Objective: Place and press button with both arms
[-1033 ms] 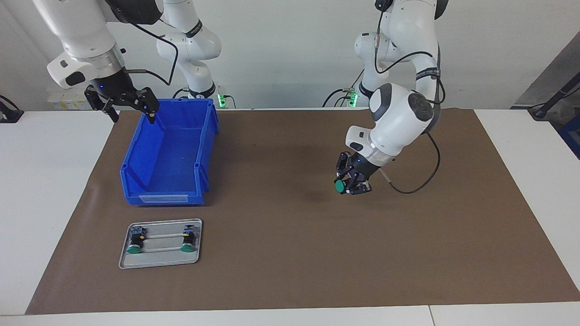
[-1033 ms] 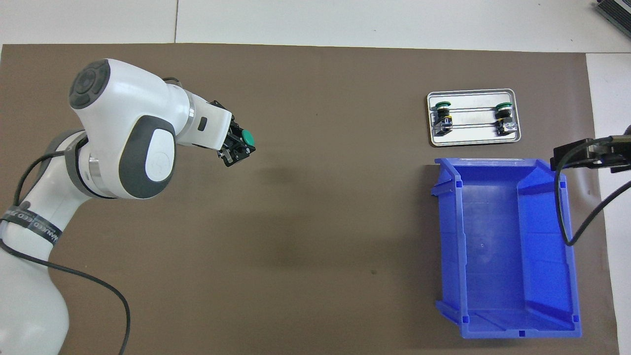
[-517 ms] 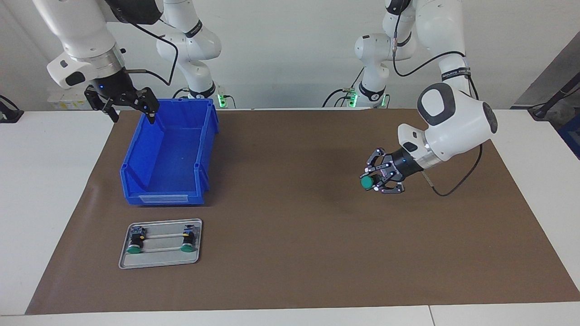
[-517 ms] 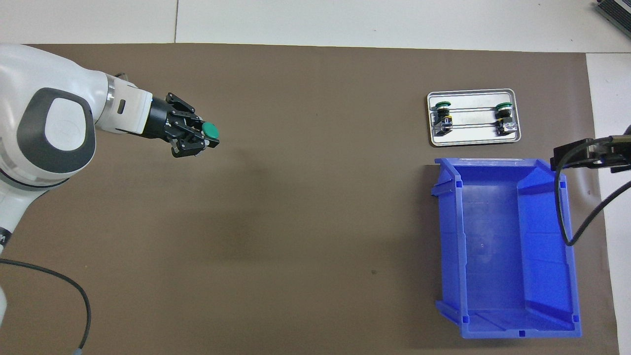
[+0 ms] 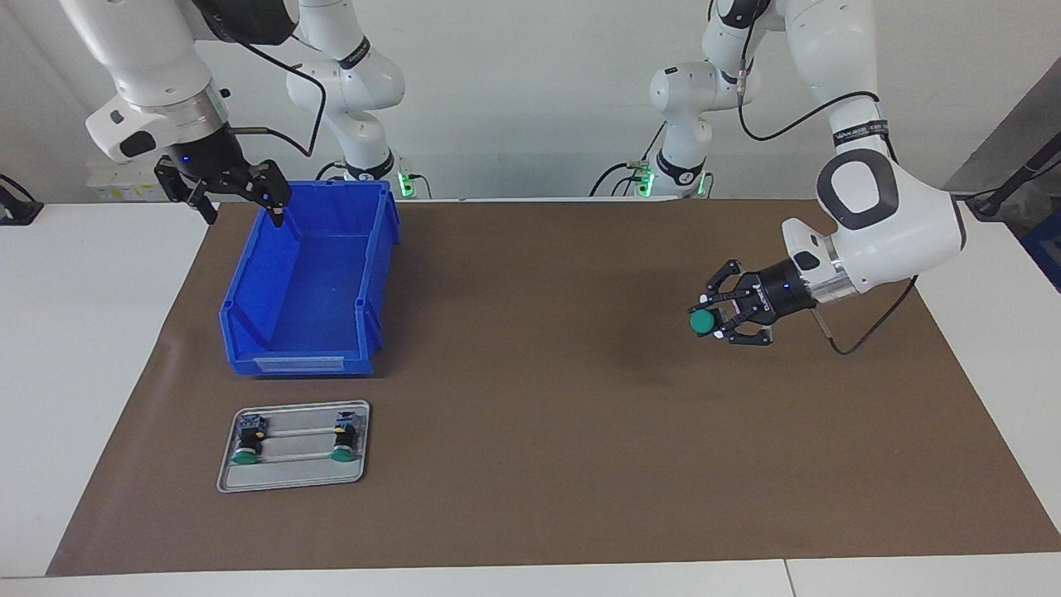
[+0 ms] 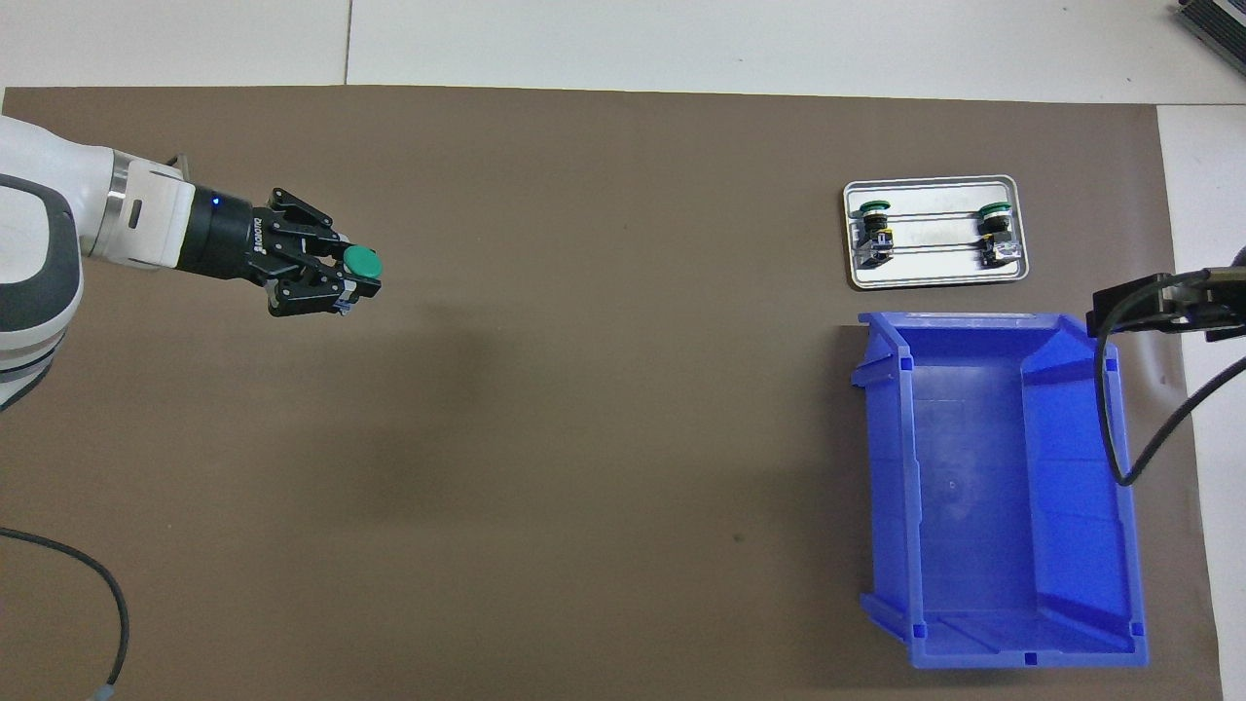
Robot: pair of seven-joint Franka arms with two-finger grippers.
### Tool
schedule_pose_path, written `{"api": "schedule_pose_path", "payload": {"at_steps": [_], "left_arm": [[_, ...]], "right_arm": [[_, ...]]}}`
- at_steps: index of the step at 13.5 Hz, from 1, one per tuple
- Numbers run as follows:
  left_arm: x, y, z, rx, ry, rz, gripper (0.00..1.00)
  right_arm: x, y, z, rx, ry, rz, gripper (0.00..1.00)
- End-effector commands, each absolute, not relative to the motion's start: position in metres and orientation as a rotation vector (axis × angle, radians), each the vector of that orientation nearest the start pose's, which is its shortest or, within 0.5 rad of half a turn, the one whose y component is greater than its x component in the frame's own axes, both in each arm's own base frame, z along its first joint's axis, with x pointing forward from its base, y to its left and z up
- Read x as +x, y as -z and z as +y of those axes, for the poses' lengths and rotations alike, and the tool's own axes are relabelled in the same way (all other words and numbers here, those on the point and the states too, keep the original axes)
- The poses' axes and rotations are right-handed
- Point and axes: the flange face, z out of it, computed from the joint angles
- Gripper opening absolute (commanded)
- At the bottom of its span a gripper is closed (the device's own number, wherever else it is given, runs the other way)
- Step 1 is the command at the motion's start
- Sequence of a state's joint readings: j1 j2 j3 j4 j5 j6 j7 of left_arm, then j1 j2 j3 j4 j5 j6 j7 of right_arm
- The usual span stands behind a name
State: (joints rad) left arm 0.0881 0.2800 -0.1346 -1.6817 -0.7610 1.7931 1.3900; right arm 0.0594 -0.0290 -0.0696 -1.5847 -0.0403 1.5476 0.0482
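My left gripper (image 5: 718, 318) hangs over the brown mat toward the left arm's end of the table, tilted about halfway between down and level. It is shut on a button (image 5: 703, 322) whose round green cap (image 6: 365, 261) points toward the table's middle. Two more buttons (image 5: 244, 454) (image 5: 341, 453) lie in a small metal tray (image 5: 290, 479); the overhead view shows that tray (image 6: 934, 280) too. My right gripper (image 5: 242, 207) waits open, raised above the blue bin's (image 5: 377, 274) side wall at the right arm's end. Only part of the right gripper (image 6: 1119, 307) shows in the overhead view.
The open blue bin (image 6: 993, 487) has nothing in it and stands on the brown mat (image 5: 530, 398), nearer to the robots than the tray. A black cable (image 6: 1110, 428) from the right arm hangs over the bin's wall. White tabletop borders the mat.
The left arm has swung toward its own end of the table with the button, and its gripper has turned from pointing mostly down to about halfway level. The right arm has not moved.
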Motion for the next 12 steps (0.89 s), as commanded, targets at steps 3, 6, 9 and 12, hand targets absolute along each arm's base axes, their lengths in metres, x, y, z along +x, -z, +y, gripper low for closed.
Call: {"api": "schedule_pose_path", "payload": {"at_steps": [3, 6, 9, 12], "left_arm": [[0.618, -0.455, -0.067, 1.953, -0.474, -1.361, 0.01], [0.599, -0.44, -0.049, 1.864, -0.558, -1.391, 0.0], [0.573, -0.42, -0.05, 1.795, -0.667, -1.363, 0.0], [0.547, -0.402, -0.048, 1.74, -0.775, -1.289, 0.0]], "right_arm": [[0.538, -0.634, -0.01, -3.172, -0.019, 0.067, 1.0], [0.538, -0.634, -0.01, -3.172, -0.017, 0.069, 1.0], [0.538, -0.634, -0.01, -3.172, -0.019, 0.069, 1.0], [0.538, -0.634, -0.01, -3.172, -0.019, 0.069, 1.0]]}}
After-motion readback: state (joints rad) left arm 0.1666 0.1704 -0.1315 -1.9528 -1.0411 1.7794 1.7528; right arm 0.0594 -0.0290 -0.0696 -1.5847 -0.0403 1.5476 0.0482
